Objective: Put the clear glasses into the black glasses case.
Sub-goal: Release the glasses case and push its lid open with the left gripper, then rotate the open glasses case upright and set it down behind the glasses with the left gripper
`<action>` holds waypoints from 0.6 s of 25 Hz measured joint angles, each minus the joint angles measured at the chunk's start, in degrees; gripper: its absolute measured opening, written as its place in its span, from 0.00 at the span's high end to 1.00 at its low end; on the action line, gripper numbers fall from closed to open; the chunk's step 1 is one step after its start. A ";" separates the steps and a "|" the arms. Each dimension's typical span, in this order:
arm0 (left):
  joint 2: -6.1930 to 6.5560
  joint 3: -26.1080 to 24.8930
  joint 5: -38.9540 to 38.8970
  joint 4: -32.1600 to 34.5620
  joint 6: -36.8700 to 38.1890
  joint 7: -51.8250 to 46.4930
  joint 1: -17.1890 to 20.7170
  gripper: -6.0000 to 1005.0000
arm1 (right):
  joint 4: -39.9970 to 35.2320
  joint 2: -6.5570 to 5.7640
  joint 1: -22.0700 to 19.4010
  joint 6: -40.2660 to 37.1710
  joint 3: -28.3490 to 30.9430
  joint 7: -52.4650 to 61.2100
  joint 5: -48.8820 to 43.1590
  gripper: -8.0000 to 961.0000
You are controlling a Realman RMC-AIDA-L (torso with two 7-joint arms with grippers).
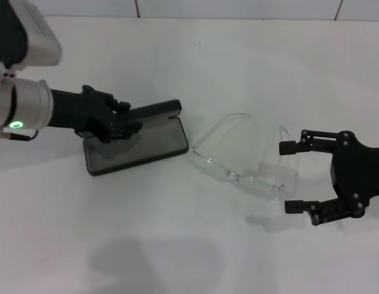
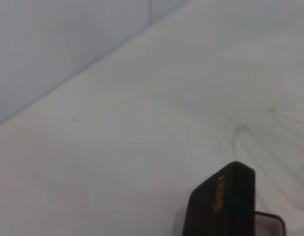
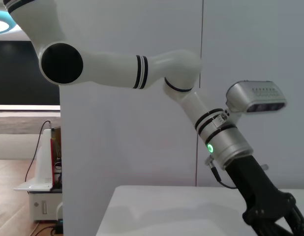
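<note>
From my head camera, the black glasses case [image 1: 135,142] lies open on the white table [image 1: 238,61], its lid raised along the far edge. My left gripper [image 1: 121,120] is down on the case at its near-left end; its fingers are partly open and closing, but I cannot tell whether they truly pinch anything. The clear glasses [image 1: 241,160] rest on the table just beside the case, apart from it. My right gripper [image 1: 293,176] sits at the glasses' far end, fingers spread wide and holding nothing.

My left wrist camera shows the case lid [image 2: 222,204] with orange lettering.

My right wrist camera shows only my left arm [image 3: 226,142] above the table edge.
</note>
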 joint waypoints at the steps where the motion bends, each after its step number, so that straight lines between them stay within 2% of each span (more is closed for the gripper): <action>1: 0.04 0.73 0.12 0.07 0.01 -0.21 -0.06 0.43 | 0.01 0.02 -0.05 0.00 -0.01 0.00 0.00 0.09; 2: 0.06 1.20 0.13 0.22 0.01 -0.30 -0.13 0.43 | 0.01 0.02 -0.14 0.00 -0.01 -0.03 0.00 0.09; 7: 0.06 1.34 -0.45 0.56 -0.91 -0.03 -0.68 0.63 | 0.02 0.33 -0.56 -0.12 -0.14 -1.06 -0.02 0.09; 12: 0.02 2.98 -0.46 0.58 -3.64 1.42 -1.24 0.79 | 0.02 0.67 -1.43 -0.37 0.07 -2.60 -0.01 0.09; 15: -0.09 4.84 -1.77 0.61 -5.30 4.93 -1.39 0.79 | 0.02 0.87 -1.66 -0.54 0.07 -2.95 -0.01 0.09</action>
